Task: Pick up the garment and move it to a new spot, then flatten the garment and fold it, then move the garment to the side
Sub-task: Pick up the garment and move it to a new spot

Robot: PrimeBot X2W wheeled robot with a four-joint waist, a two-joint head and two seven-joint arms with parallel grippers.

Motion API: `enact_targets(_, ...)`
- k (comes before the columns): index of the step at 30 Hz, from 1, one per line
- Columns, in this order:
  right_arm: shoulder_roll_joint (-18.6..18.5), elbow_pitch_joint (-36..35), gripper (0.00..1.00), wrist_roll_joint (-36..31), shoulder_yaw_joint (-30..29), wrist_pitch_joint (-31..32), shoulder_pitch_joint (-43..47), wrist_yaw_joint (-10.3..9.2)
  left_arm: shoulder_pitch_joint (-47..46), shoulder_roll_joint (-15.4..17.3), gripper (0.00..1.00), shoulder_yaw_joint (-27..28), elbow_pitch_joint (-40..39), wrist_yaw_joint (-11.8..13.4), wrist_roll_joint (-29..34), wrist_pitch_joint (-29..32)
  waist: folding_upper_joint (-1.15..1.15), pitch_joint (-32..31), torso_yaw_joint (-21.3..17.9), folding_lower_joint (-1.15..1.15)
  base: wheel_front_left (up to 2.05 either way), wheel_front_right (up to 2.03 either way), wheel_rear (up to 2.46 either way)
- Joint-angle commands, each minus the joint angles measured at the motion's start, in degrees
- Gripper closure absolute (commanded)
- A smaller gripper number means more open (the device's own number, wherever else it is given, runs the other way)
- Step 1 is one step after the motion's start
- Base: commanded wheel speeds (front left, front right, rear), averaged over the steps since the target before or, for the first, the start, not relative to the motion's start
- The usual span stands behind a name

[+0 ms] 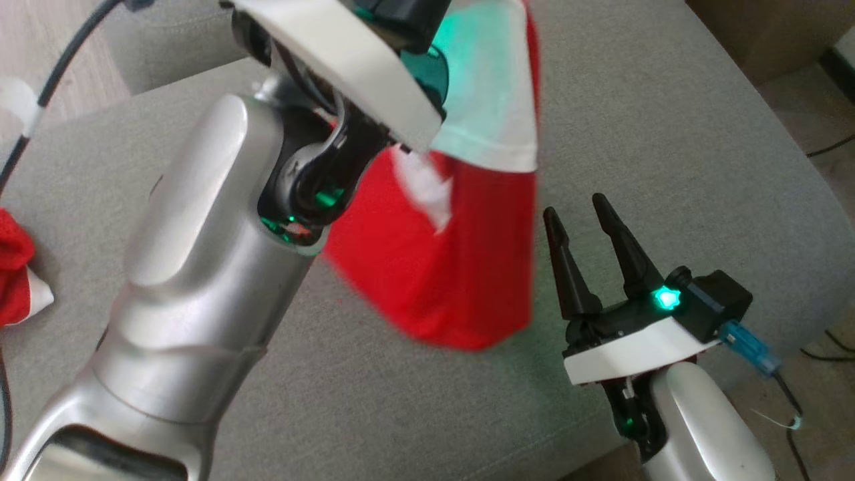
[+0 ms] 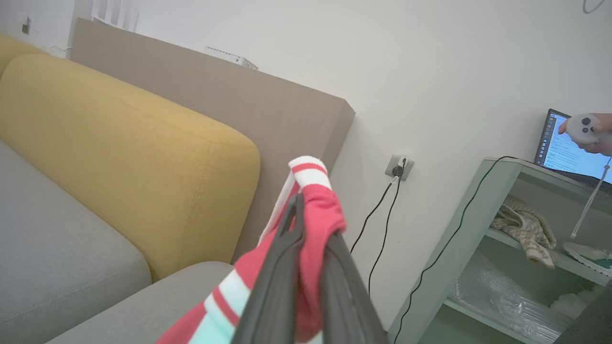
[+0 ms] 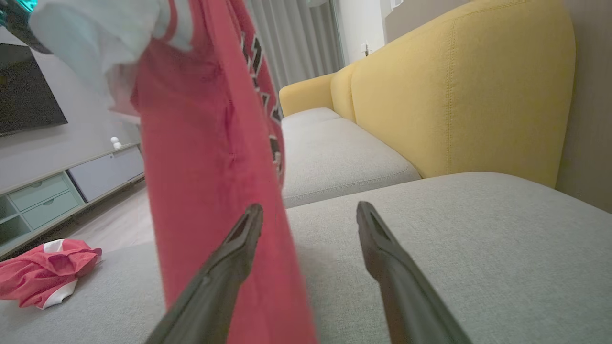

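Here, in the head view, the garment [image 1: 454, 267], red with a pale band, hangs in the air over the grey seat [image 1: 668, 133], held up from the top of the picture where the left arm [image 1: 200, 267] reaches. The right end effector [image 1: 573, 205] stands just beside the cloth with its fingers spread and nothing in them. A second red cloth [image 1: 13, 267] lies at the seat's left edge.

In the left wrist view, the left end effector [image 2: 313, 220] is clamped on a bunched fold of the garment, with a yellow backrest [image 2: 119, 143] behind.

In the right wrist view, the garment drapes down in front of one spread finger.

The step looks like the carry to a new spot. Next, the cloth needs lowering onto bare seat, away from the second cloth, and then letting go so that both arms can spread it.
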Motion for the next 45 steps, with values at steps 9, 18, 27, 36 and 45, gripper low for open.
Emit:
enact_targets(9,0.08,-1.71,0.0,0.01,0.42,-0.37,-0.82,-0.04,2.18,3.59,1.0,4.55,0.88,0.96,-0.55,-2.79,0.0,-0.37,1.27,0.0,0.0,0.0,0.0)
enact_targets(18,0.08,-0.24,0.0,-2.03,-0.66,-0.37,0.62,-0.04,17.48,11.41,1.0,7.95,10.48,2.27,0.39,-7.72,0.0,-0.46,4.85,0.0,0.0,0.0,0.0)
enact_targets(27,0.08,1.9,0.0,-4.36,-0.38,-0.37,1.26,-0.04,24.26,8.71,0.0,5.79,28.14,0.17,6.35,-23.95,0.0,-2.42,8.84,0.0,0.0,0.0,0.0)
enact_targets(36,0.08,2.26,0.0,-8.9,-6.56,-0.37,4.96,-0.04,32.03,5.55,0.0,6.4,28.97,1.06,14.12,-36.51,0.0,-7.38,14.04,0.0,0.0,0.0,0.0)
enact_targets(45,0.08,2.88,0.0,-14.4,-12.87,-0.37,7.63,-0.04,47.9,2.72,0.0,18.7,13.45,2.74,25.24,-36.59,0.0,-10.37,18.54,0.0,0.0,0.0,0.0)
